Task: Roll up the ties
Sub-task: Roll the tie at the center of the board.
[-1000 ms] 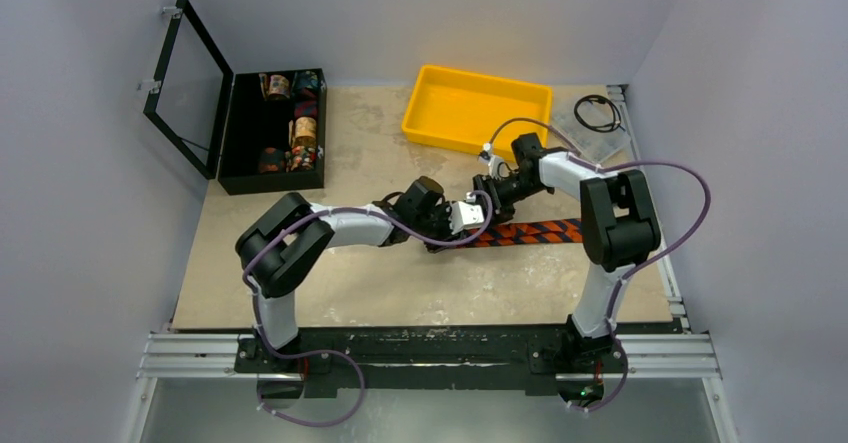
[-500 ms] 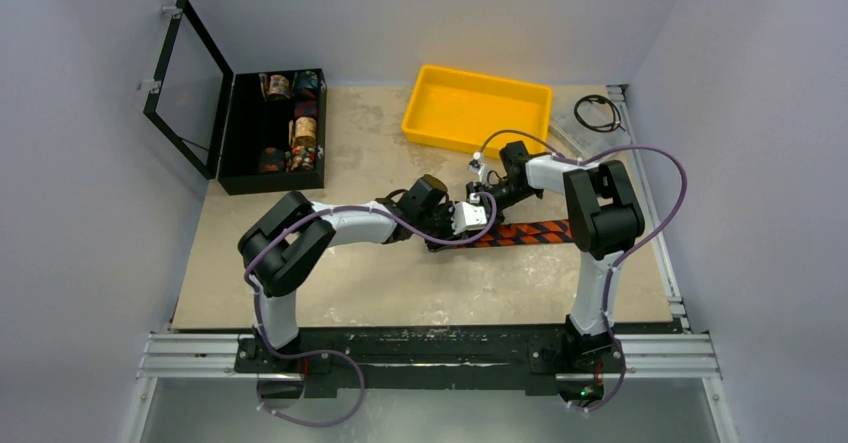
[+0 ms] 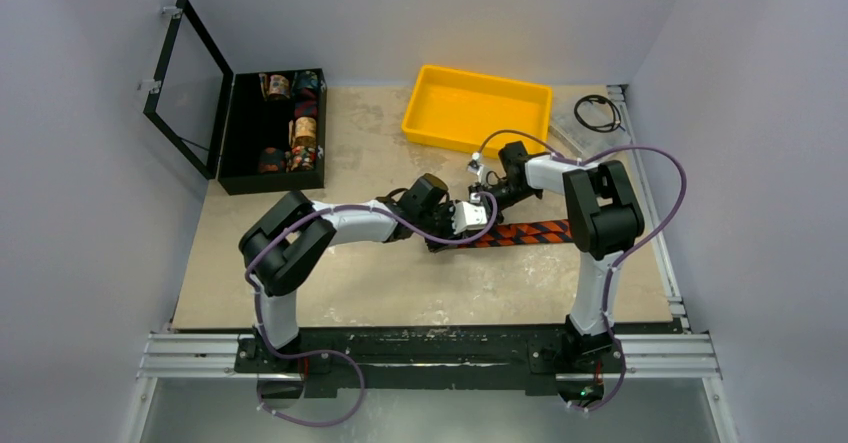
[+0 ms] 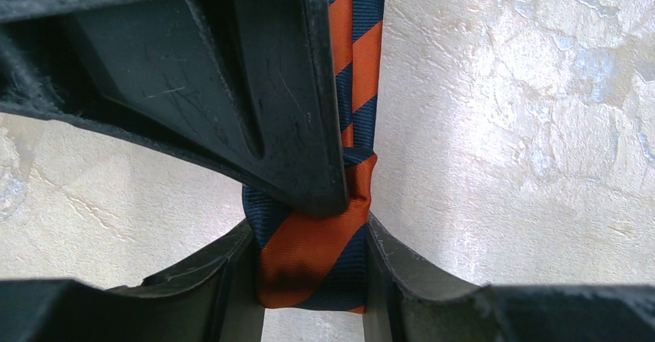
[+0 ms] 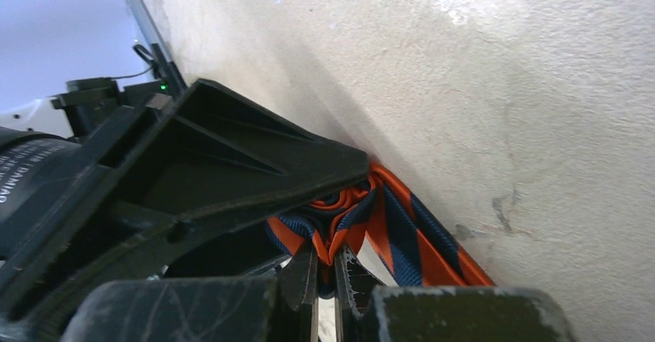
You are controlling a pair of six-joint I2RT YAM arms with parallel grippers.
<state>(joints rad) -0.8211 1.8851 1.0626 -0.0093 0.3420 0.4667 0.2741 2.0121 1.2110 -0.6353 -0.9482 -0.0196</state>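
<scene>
Both jaws clenched on the rolled tie (image 4: 313, 257), grips plain at wrists, hidden overhead.

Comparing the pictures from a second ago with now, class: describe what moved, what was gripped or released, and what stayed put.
The right claw swung left toward the rolled end of the orange and navy striped fabric necktie and closed, pinching its folds. The left claw kept its hold on that rolled end. The yellow plastic tray and open black case stayed where they were.
</scene>
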